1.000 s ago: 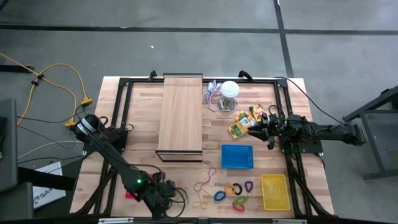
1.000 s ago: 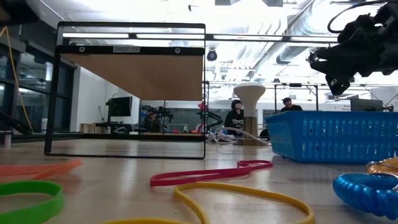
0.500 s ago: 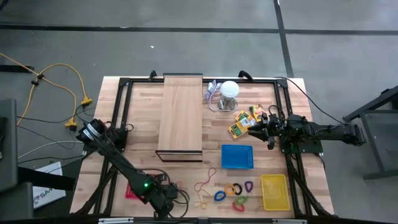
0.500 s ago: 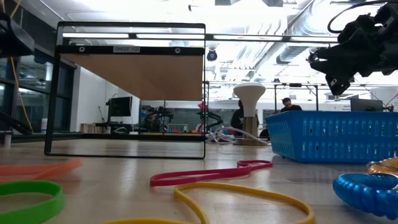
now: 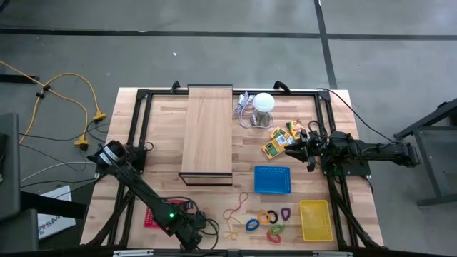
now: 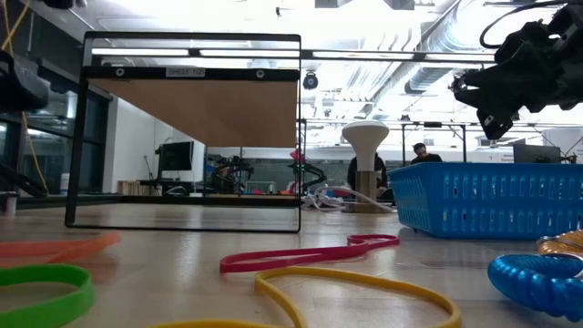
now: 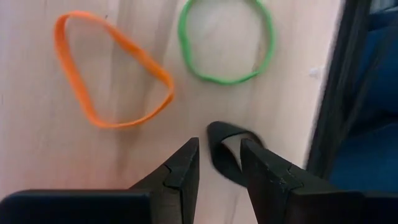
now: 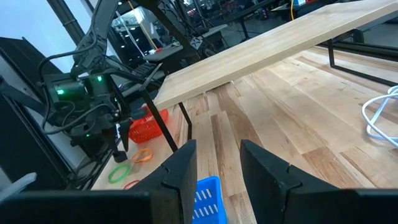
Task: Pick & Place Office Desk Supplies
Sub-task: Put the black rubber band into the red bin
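Left end effector [image 7: 217,163] hangs spread right over the black rubber band [image 7: 227,151], band lying between its tips.

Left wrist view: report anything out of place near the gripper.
A black rubber band lies crumpled and folded over near the table edge, just ahead of the open left gripper, while the orange rubber band and green rubber band lie flat as open loops. Nothing looks damaged.
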Controlling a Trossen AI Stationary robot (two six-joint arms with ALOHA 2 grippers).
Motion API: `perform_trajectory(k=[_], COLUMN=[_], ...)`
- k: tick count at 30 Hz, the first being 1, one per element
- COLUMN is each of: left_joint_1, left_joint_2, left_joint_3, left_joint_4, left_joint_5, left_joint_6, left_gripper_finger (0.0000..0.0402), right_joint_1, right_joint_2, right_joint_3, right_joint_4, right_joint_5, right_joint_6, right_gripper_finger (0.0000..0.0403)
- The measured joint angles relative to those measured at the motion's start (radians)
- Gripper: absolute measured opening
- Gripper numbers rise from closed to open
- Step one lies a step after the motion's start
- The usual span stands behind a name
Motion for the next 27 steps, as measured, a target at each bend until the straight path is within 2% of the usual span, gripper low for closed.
perform_trajectory(k=[19, 23, 27], left_joint_1=[-0.005, -0.005, -0.005], left_joint_2=[0.023, 0.023, 0.023], left_joint_3=[-0.001, -0.001, -0.001], left_joint_4=[-0.017, -0.013, -0.009], left_joint_5=[-0.001, -0.004, -0.004], left_joint_6=[0.017, 0.017, 0.018], left_gripper_finger=[0.0110, 0.0092, 0.0056], right_joint_1=[0.000, 0.000, 0.000], right_joint_2=[0.000, 0.000, 0.000], right_joint_3=[0.000, 0.000, 0.000], right_joint_4=[0.000, 0.000, 0.000], right_joint_5=[-0.001, -0.001, -0.001], right_joint_6=[0.000, 0.000, 0.000], right_gripper_finger=[0.0111, 0.0111, 0.0111])
